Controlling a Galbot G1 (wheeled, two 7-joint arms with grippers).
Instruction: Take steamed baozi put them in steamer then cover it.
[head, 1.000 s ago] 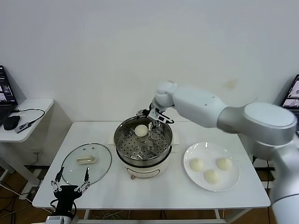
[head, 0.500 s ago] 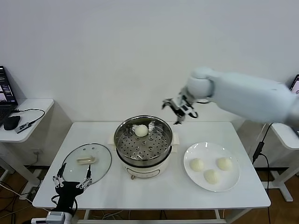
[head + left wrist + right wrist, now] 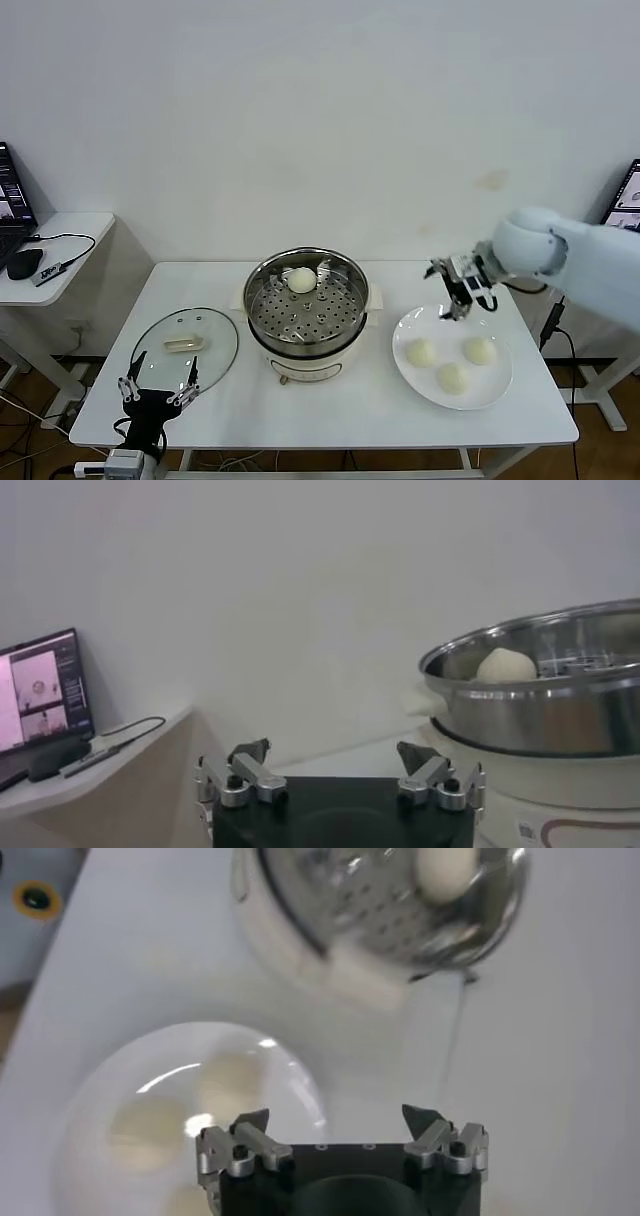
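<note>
One baozi [image 3: 302,280] sits in the steamer [image 3: 308,310]; three wait on the plate [image 3: 500,385]. My right gripper [image 3: 458,290] hovers by the plate's far rim, fingers apart, seemingly empty. I'd drop straight over the nearest bun and close gently. Left gripper [image 3: 155,392] idles open near the lid [image 3: 185,350].

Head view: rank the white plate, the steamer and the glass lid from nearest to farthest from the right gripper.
1. White plate: directly below the open right gripper, which hangs over its far rim, on the table's right.
2. Steamer: table centre, one baozi inside.
3. Glass lid: table's left, near the left gripper.
</note>
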